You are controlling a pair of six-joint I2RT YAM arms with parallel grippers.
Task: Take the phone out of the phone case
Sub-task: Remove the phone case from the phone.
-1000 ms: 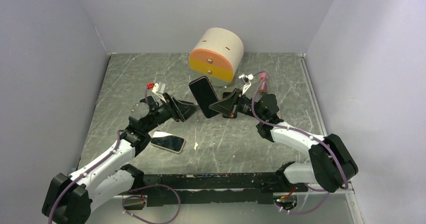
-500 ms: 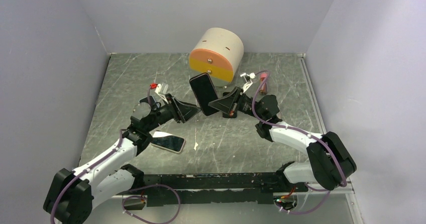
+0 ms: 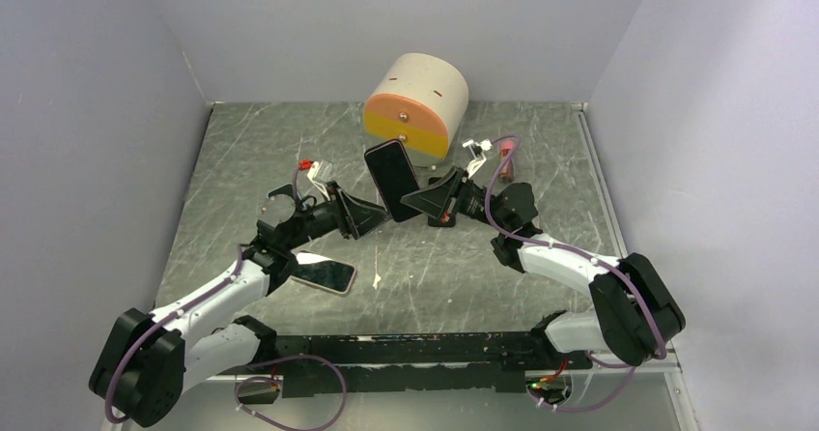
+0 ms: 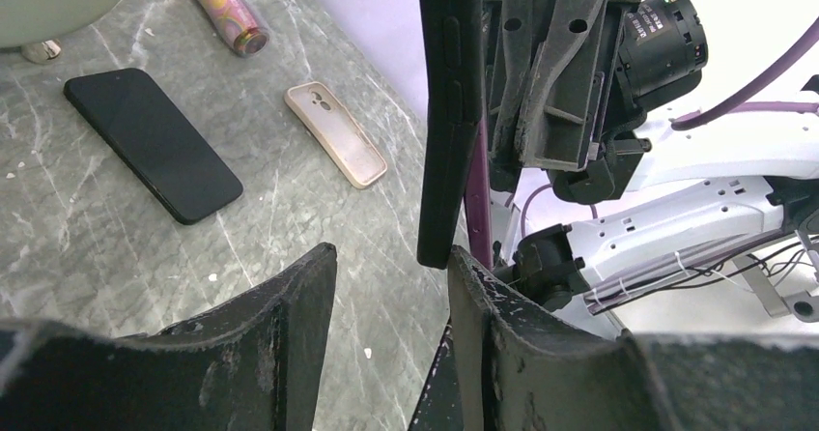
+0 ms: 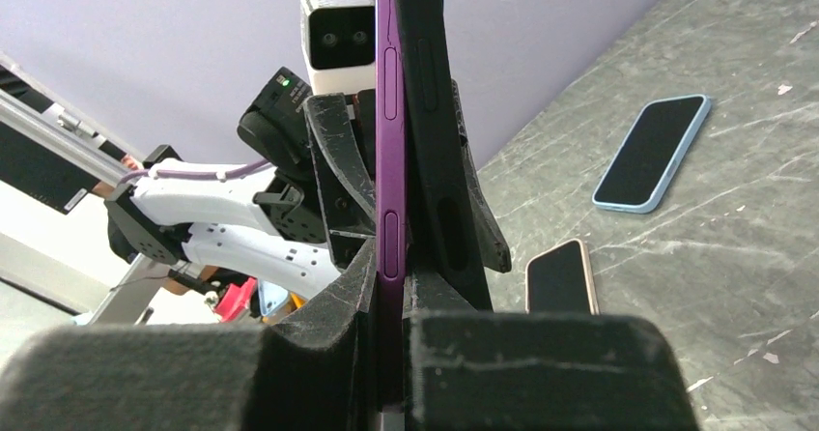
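My right gripper (image 3: pixel 417 202) is shut on the cased phone (image 3: pixel 390 181) and holds it upright above the table's middle. In the right wrist view the phone stands edge-on between my right gripper's (image 5: pixel 391 267) jaws as a purple layer (image 5: pixel 389 160) against a black layer (image 5: pixel 425 131); I cannot tell which layer is the case. My left gripper (image 3: pixel 372 215) is open just left of the phone's lower edge. In the left wrist view the phone's black edge (image 4: pixel 449 112) hangs just above the tip of the right-hand finger (image 4: pixel 478 296) of my left gripper (image 4: pixel 391 272), not between the jaws.
A beige-and-orange round container (image 3: pixel 415 105) stands at the back. A dark phone (image 3: pixel 324 274) lies under my left arm. A black phone (image 4: pixel 150 141), a beige case (image 4: pixel 336 133) and a pink tube (image 4: pixel 222 11) lie on the table. A blue-cased phone (image 5: pixel 652 151) lies further off.
My right gripper has lifted the phone slightly up. My left gripper has moved towards the phone's lower edge and its wrist has shifted a little right, jaws still open.
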